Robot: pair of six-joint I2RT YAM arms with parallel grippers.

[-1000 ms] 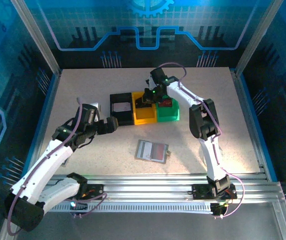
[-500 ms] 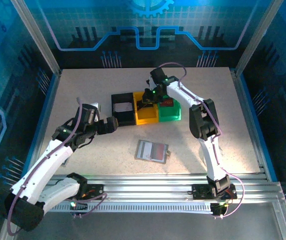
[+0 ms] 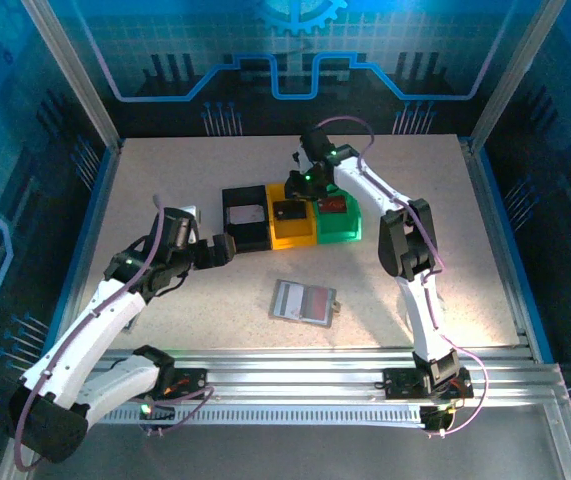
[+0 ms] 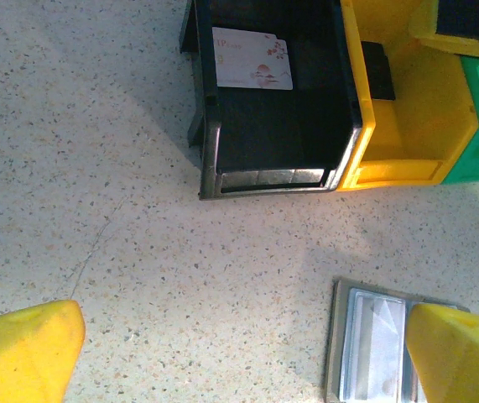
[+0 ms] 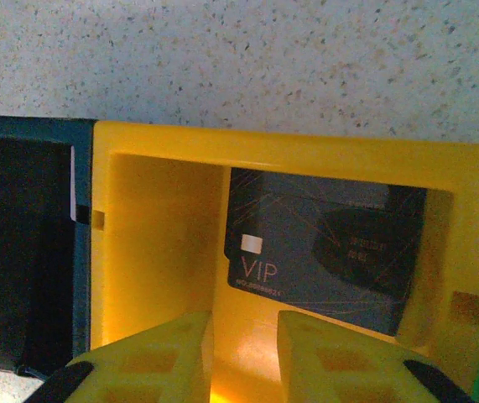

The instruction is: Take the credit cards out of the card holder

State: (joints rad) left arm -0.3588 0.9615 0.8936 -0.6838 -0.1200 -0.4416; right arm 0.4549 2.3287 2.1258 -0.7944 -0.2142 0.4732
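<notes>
Right end effector (image 5: 243,332) barely parted, empty, about rim height over yellow bin (image 5: 264,149), above dark credit card (image 5: 323,248); I risk clipping its wall. Left end effector (image 4: 239,336) spread wide high above worktop beside black bin; won't shove card holder (image 4: 372,344)

The table (image 4: 96,168) looks like matt, speckled stone. The black bin (image 4: 273,126), yellow bin (image 5: 155,252) and green bin (image 3: 339,232) are smooth, glossy plastic. The dark card (image 5: 306,243) has a satin sheen; the card holder (image 4: 367,336) gleams silvery inside.

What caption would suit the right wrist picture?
Right pincer, slightly parted, empty, above a dark VIP card in the yellow bin.
</notes>
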